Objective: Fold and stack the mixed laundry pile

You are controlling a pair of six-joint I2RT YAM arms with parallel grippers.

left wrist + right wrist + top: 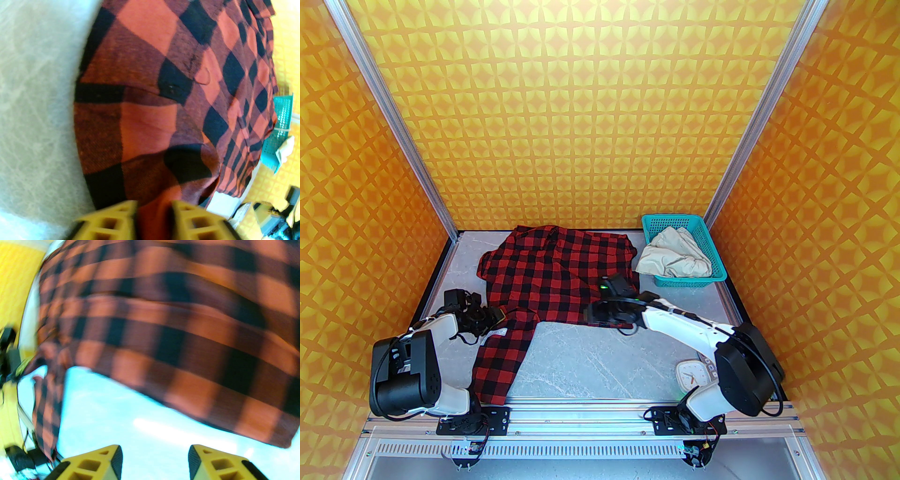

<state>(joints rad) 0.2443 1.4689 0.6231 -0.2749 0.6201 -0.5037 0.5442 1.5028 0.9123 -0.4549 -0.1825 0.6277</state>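
We see the left gripper (153, 207) clamped on the checked shirt (562, 272) lying mid-frame, the right gripper (154, 452) with fingers apart near its hem, and the cream trousers (675, 258) in the basket (718, 253) at right.

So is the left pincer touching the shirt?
Touching. In the left wrist view, the shirt is bunched between the two yellow fingers of the left pincer, pressed against both.

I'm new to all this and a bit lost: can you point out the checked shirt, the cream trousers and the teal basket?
checked shirt (562, 276): top view, middle of its body.
cream trousers (675, 258): top view, bunched middle.
teal basket (670, 221): top view, far wall.
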